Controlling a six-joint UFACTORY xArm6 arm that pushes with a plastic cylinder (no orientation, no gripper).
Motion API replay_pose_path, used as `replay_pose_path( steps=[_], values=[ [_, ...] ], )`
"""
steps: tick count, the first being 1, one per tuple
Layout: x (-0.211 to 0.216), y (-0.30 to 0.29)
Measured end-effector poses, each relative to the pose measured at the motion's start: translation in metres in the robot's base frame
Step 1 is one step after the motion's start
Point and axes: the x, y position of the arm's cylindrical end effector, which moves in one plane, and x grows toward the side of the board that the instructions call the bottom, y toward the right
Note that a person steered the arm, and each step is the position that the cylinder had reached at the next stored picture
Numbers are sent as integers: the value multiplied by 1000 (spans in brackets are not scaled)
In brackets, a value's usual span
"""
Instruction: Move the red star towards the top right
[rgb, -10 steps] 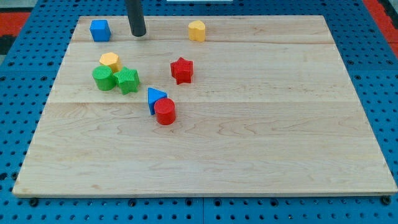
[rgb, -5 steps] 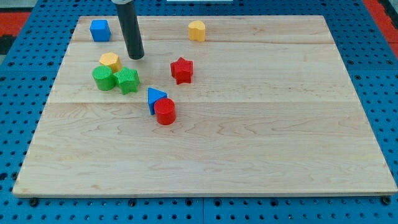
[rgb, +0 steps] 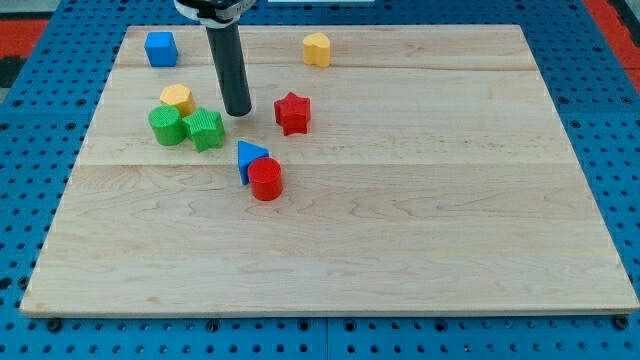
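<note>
The red star (rgb: 292, 113) lies on the wooden board (rgb: 420, 200), left of the middle and towards the view's top. My tip (rgb: 238, 113) stands on the board to the star's left, a short gap away, not touching it. The tip is just right of the green star (rgb: 205, 129) and above the blue triangle (rgb: 250, 158).
A green cylinder (rgb: 167, 126) and a yellow block (rgb: 177, 99) sit left of the green star. A red cylinder (rgb: 266, 180) touches the blue triangle. A blue cube (rgb: 160, 48) is at the top left, a yellow block (rgb: 317, 49) at the top middle.
My tip has moved down the view and a little right, from near the board's top edge to a spot level with the red star. No block has moved.
</note>
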Motion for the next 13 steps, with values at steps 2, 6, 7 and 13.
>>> replay_pose_path(
  steps=[2,6,7,13],
  values=[
    [7,19],
    [28,141],
    [6,196],
    [-89,288]
  ],
)
